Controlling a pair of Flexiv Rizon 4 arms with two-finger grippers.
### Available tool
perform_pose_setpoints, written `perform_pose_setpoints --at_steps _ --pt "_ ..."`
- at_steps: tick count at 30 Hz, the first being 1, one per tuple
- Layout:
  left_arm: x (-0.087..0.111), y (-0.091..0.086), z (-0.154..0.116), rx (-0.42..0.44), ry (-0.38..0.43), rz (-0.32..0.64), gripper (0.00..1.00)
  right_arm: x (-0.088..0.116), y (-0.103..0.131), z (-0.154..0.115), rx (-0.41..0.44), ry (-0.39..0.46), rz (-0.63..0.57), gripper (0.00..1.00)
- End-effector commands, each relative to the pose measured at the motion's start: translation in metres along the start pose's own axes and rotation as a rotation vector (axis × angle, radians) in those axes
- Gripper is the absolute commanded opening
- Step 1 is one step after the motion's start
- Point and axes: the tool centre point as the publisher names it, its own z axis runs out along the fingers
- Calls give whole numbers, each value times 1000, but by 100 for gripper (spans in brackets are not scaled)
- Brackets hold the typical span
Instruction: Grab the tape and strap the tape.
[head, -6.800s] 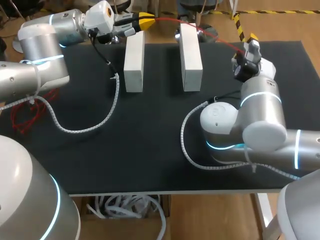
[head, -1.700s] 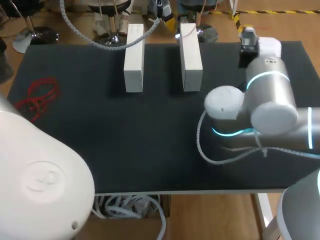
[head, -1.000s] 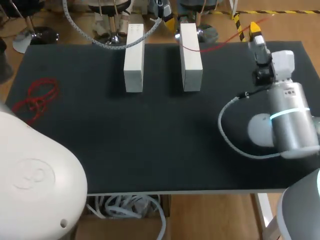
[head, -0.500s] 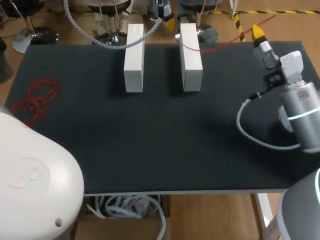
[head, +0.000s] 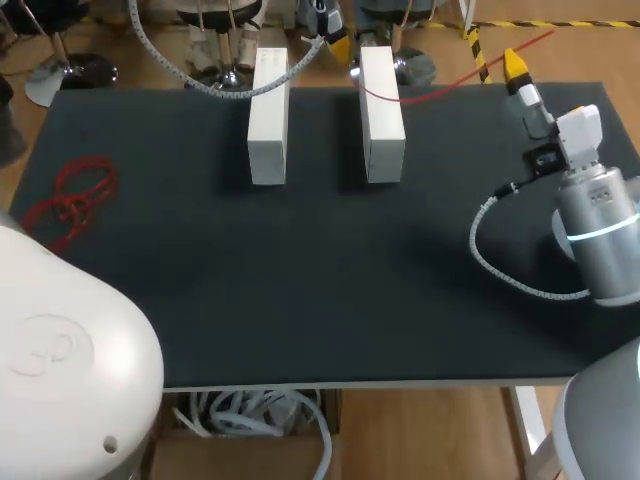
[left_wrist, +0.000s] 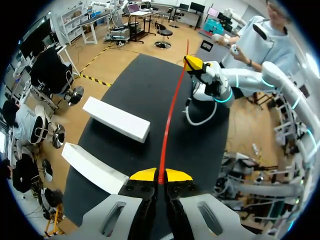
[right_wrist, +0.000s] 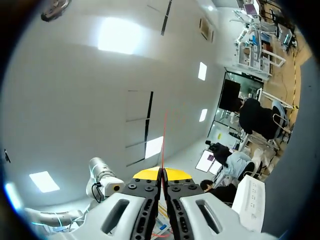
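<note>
Red tape (left_wrist: 171, 112): stretched in a straight line above the black table top (head: 300, 260), from one gripper to the other. In the head view it is seen passing the far end of the white block nearer the right arm (head: 382, 115). Whether it touches that block cannot be told.
Left gripper (left_wrist: 160, 176): closed, with the tape pinched between its two yellow tips, and held high past the table top's far edge. This is shown plainly by the left wrist view. In the head view only a glimpse of yellow is caught at that edge.
Right gripper (head: 515, 65): raised over the table top's far right corner. In its own wrist view the tips are seen clamped together on the tape, with a thin red line leaving from between them. A short tail of tape past the tips is shown by the head view and the left wrist view.
Other white block (head: 268, 120): laid on the table top's far half, parallel to the first and apart from it.
Red tangle (head: 72, 200): lying at the table top's left edge, seen only in the head view.
Right wrist view: only part of the table top is shown.
</note>
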Motion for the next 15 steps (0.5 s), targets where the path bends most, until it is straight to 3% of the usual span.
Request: perform_pose_setpoints --at_steps 1,2,4,9,15 --pt "0 -1 -1 -6 -2 -2 0 -8 5 1 329 185 33 0" --pt "0 -1 -1 -6 -2 -2 0 -8 5 1 329 185 33 0" --pt "0 -1 -1 -6 -2 -2 0 -1 0 3 338 90 -7 0" --pt "0 -1 -1 -6 -2 -2 0 18 -10 7 391 -73 -248 0" --pt "0 -1 -1 -6 -2 -2 0 34 -11 19 482 -165 -551 0"
